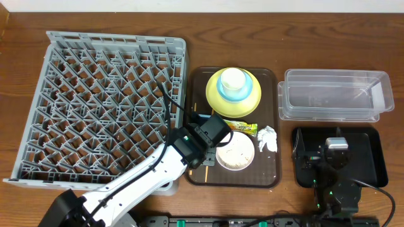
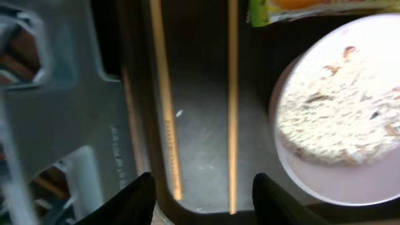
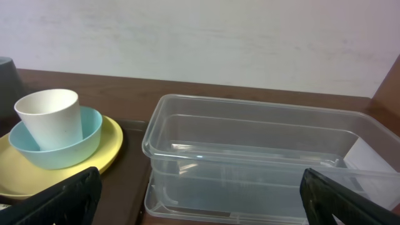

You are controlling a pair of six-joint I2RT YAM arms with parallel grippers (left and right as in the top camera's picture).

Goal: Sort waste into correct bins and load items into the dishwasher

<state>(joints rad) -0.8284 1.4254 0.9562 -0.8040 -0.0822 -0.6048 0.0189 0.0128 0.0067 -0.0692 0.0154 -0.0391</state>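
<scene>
**Operator:** Where are the chopsticks?

**Spotter:** Your chopsticks [image 2: 232, 94] lie flat along the left edge of the brown serving tray [image 1: 265, 178]. They are two parallel sticks, apart from each other. The dish rack [image 1: 95, 94] is to their left and the white bowl [image 2: 350, 181] of rice scraps [image 2: 331, 119] to their right.

**Operator:** And my left pincer?

**Spotter:** Your left pincer [image 2: 203, 187] hangs right over them, jaws partly spread and empty. Both sticks run between the fingers, each just inside one of them.

**Operator:** How will they handle?

**Spotter:** I'd judge them light, stiff and thin, and likely to roll or slide out of a loose grip. Closing should sweep the two together, so go low against the tray floor. The stick ends show close to your fingertips, so you may be nearer one end than the middle. A hold nearer mid-length would tip less. Mind the bowl just to the right.

**Operator:** My other arm?

**Spotter:** Your right pincer [image 3: 203, 200] stands wide open and holds nothing. It sits near right over the black tray [image 1: 372, 157], facing the clear tub [image 3: 250, 144].
</scene>
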